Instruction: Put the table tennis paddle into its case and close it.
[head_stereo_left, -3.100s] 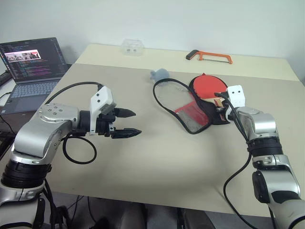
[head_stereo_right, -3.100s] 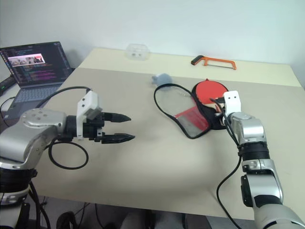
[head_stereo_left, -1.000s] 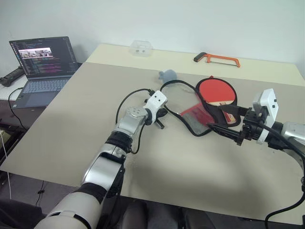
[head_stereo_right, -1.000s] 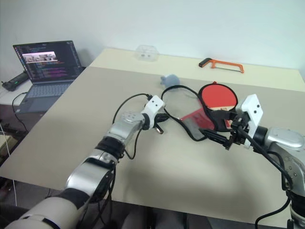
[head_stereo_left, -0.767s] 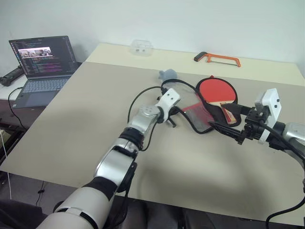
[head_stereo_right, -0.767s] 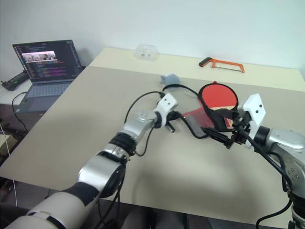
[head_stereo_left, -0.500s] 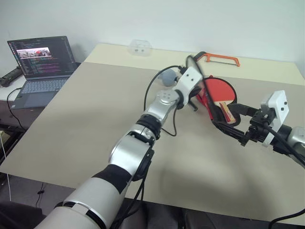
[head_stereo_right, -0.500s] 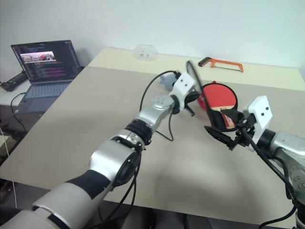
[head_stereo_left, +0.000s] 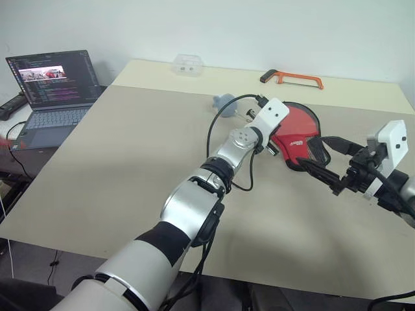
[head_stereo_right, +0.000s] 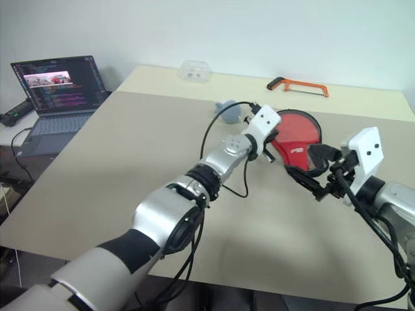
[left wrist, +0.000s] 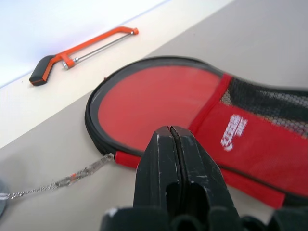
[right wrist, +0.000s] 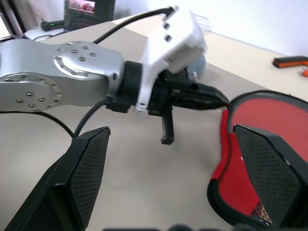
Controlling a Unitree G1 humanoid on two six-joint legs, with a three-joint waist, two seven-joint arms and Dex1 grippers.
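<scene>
The case (head_stereo_left: 299, 137) lies flat on the beige table (head_stereo_left: 130, 162), toward the far right part of the surface, a little in from the right edge and just short of the seam where the paler back strip begins. Its red side faces up, with white lettering and a black mesh pocket at the narrower end nearest the robot's right arm, and black edging runs all the way round. The table tennis paddle cannot be made out from here; whether it sits inside the pouch I can't tell. The left gripper (left wrist: 172, 144) reaches far across to the case's near-left rim, its two black fingers pressed tight together with nothing visibly pinched between them, the tips right at the red strip along the edge. A thin silvery chain or zip pull (left wrist: 72, 178) trails off from that edge across the table. The right gripper (head_stereo_left: 324, 159) hovers beside the mesh end of the case, its fingers spread wide apart, one above and one below, holding nothing. A small grey-blue object (head_stereo_left: 224, 102) rests just beyond the left wrist. On the back strip lie an orange hacksaw (head_stereo_left: 290, 78) toward the far right corner and a clear plastic box (head_stereo_left: 187, 63) further left. An open laptop (head_stereo_left: 48, 91) stands off the table's left edge.
</scene>
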